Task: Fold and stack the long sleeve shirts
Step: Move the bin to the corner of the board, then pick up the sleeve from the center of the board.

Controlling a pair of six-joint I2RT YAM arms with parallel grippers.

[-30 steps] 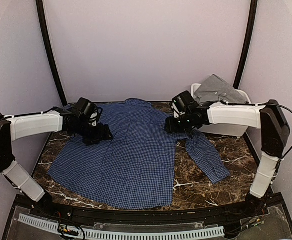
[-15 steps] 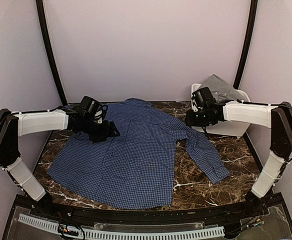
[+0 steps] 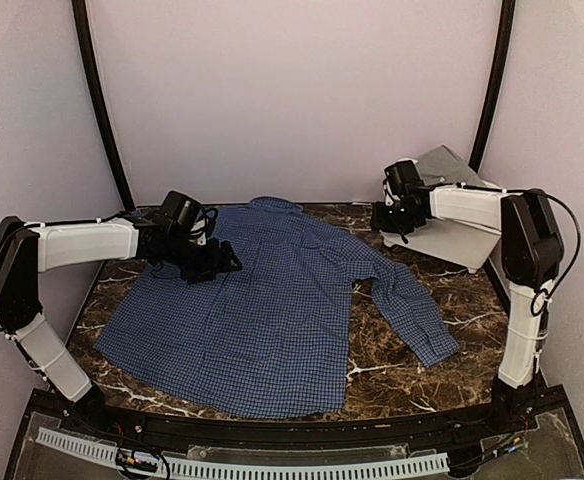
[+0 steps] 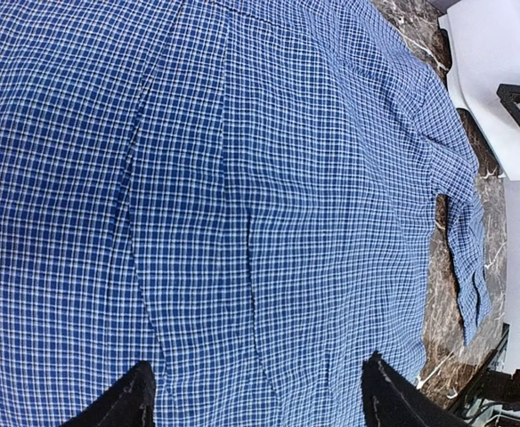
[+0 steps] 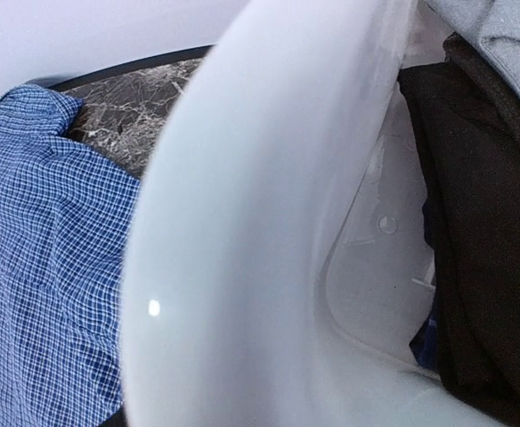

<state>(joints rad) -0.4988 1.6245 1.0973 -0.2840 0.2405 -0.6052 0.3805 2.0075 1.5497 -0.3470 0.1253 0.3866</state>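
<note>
**Left gripper** (image 4: 258, 365)
- In its wrist view the fingertips (image 4: 137, 398) are showing only as two dark points, cut off by the bottom edge.
- They are standing wide apart with nothing between them, so the jaws are released.
- I cannot tell whether the tips are touching cloth.
- The blue checked shirt (image 4: 242, 178) is filling nearly all of that view.

**Right gripper** (image 3: 384, 218)
- Its wrist view is not showing its fingers. The rim of the white bin (image 5: 242, 222) is sitting blurred and very close, blocking the middle of the picture.
- I cannot tell whether the jaws are released or clamping the rim.
- From above, the gripper is sitting right at the bin's (image 3: 462, 245) left end, and the bin is looking tilted.

**Surroundings**
- The grey shirt (image 3: 440, 165) is lying heaped on top of the bin, at the far right of the marble table (image 3: 402, 370).
- In the right wrist view a corner of it is showing at upper right, with dark cloth (image 5: 483, 222) lying inside the bin beneath it.
- The blue shirt is lying spread flat on the table, collar toward the far wall, one sleeve trailing toward the near right.
- Its other sleeve is not making itself out, as the left arm is crossing that side.

**Arms**
- The left forearm is reaching in from the left edge, wrist over the shirt's upper left part.
- The right arm's upper link is standing upright at the right edge, with the forearm running level leftward past the bin.
</note>
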